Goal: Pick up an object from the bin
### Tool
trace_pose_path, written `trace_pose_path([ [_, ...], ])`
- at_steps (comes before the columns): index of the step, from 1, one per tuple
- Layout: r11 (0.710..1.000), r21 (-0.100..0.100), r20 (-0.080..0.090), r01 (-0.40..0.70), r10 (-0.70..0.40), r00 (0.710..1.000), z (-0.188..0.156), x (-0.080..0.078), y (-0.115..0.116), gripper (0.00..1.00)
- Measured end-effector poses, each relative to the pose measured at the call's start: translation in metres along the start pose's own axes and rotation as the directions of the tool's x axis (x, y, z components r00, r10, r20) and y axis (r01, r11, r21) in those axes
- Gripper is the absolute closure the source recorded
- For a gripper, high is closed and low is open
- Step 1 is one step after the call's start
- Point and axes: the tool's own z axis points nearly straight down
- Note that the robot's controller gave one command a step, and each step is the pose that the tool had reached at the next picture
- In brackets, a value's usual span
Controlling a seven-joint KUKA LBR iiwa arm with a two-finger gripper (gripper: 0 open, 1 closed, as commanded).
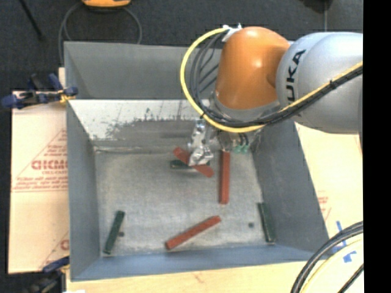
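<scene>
KUKA arm's gripper low in the grey bin, over small red and green blocks just left of the upright red bar, whether its grip is wide or closed impossible to tell.

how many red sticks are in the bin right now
3. The straight red stick lies just to the view's right of the gripper, the slanted red stick near the front wall, the half-covered red stick under the gripper. The arm may hide more.
</scene>
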Motion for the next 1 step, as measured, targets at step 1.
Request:
trace_pose_path([
  [1,1.000,0.000,-0.001,0.000,0.000,1.000,0.0002,0.0001,0.0001,1.00],
])
